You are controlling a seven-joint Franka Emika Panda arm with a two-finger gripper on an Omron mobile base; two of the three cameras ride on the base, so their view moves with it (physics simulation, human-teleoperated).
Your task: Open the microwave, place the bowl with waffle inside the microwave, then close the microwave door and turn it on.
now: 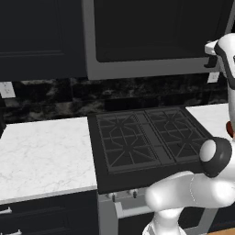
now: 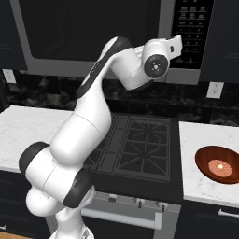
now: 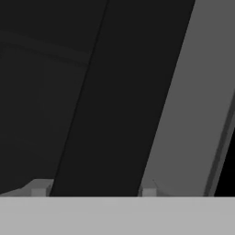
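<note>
While straddling smooth black bar handle (image 3: 103, 101) on glassy microwave door (image 2: 88, 28), gripper (image 3: 94, 190) stands part-open, grip uncertain.

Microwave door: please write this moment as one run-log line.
microwave door: closed | handle: between claw fingers | bowl: on counter, right of stove

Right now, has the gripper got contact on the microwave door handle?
Cannot tell. In the hand view the handle runs up between the two fingertips, which straddle it closely, but no clear gap or contact shows at either pad.
</note>
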